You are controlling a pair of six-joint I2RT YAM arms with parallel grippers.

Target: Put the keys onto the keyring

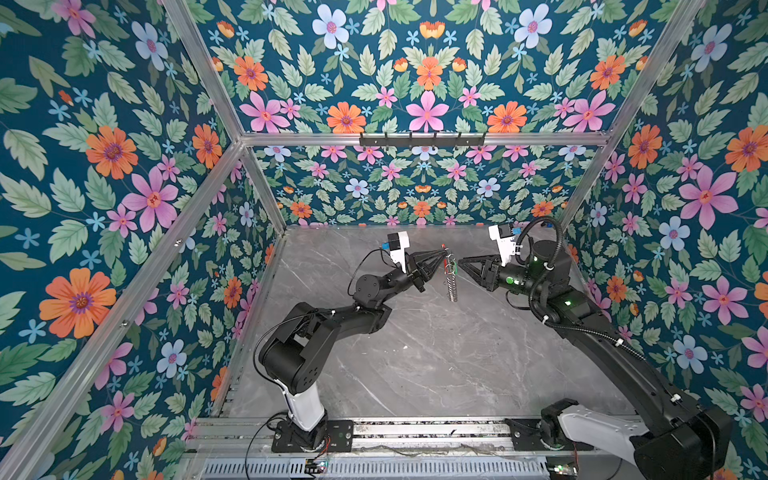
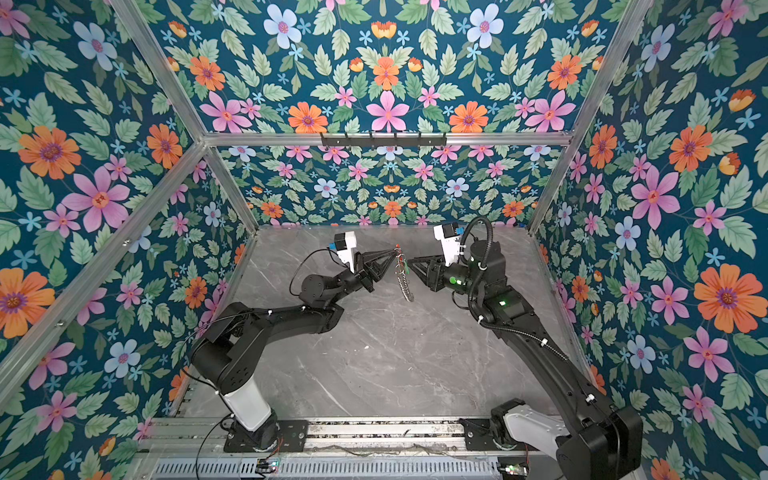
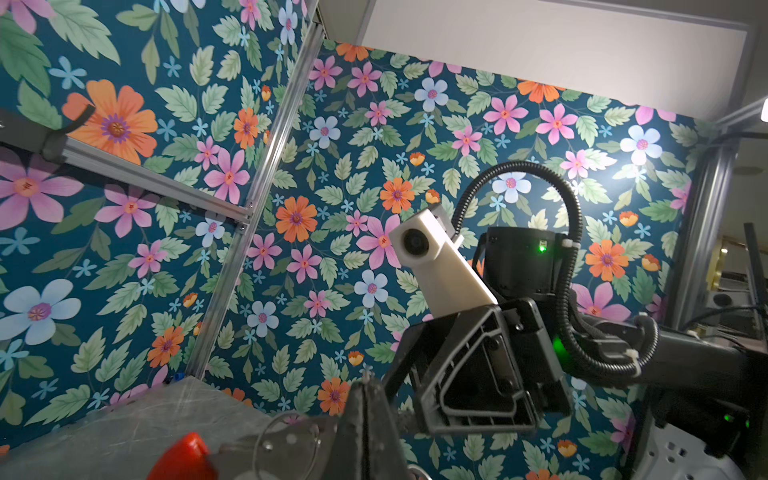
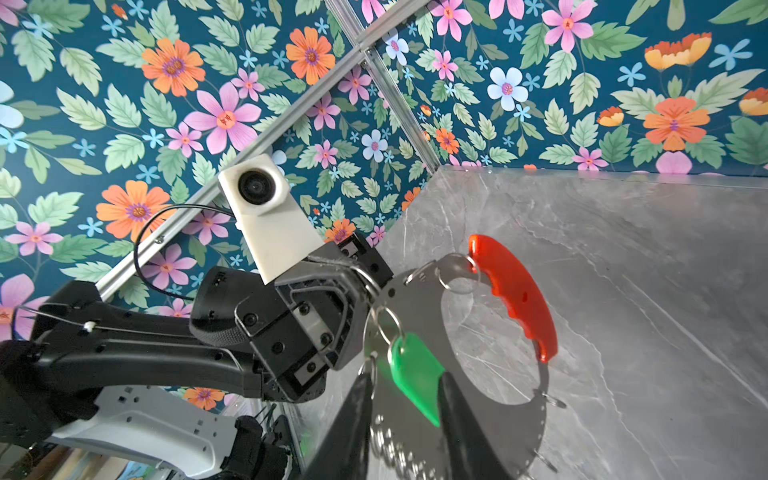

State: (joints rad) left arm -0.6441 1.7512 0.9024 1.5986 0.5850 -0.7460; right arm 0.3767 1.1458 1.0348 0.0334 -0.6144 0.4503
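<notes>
While the left fingers [image 1: 441,255] pinched the keyring [image 1: 452,284] upright above the bench's [image 1: 415,357] far middle, the green key [image 4: 415,374], seemingly hooked on a rim loop, lay lengthwise between the narrowly parted right fingers [image 1: 462,263].

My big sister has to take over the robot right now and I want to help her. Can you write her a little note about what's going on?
The left gripper is shut on the rim of the keyring, holding it up above the table.
The right gripper is open, with a finger on each side of the green key. I can't tell if one touches it.
Done: the key hangs from a small silver loop on the ring, across the hole from the red arc.
To do: back the right gripper away and check that the key stays on.
</notes>
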